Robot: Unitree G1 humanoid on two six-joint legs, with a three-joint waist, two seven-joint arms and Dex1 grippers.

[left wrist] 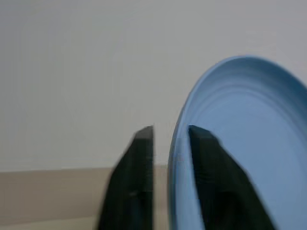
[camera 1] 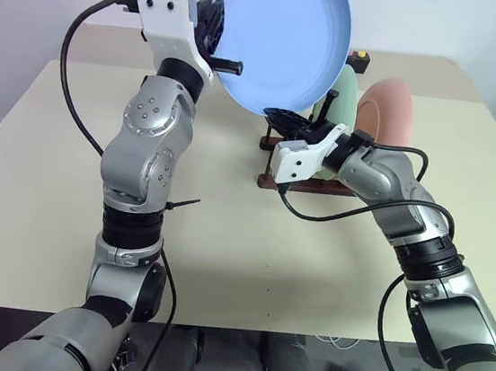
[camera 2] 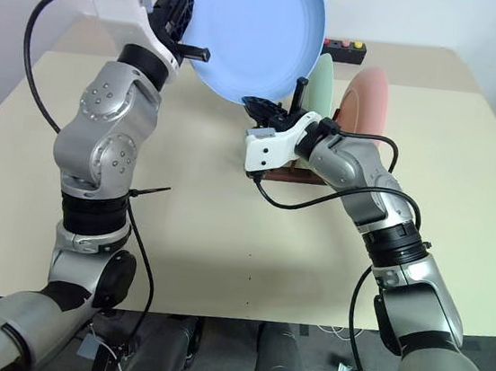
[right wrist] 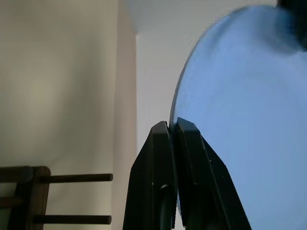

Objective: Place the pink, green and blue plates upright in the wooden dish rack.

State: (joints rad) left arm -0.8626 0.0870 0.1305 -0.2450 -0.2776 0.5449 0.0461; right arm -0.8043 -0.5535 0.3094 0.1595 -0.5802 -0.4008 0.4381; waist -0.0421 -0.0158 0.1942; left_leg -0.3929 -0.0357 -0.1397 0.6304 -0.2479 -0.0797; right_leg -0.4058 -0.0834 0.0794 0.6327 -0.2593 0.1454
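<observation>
Spreading wide under both arms, the counter [camera 1: 223,237] is a plain cream top with a white wall behind it and a strip of dark floor at its near edge. The blue plate [camera 1: 284,36] hangs in the air above the counter, tilted. The left claw [camera 1: 218,42] straddles the plate's rim with its fingers parted — a gap shows beside the rim in the left wrist view. The right claw [camera 1: 279,117] is clenched on the plate's lower edge. Behind them the rack [camera 1: 271,181] sits toward the counter's far side, with the green plate [camera 1: 343,93] and pink plate [camera 1: 388,112] upright in it, side by side.
</observation>
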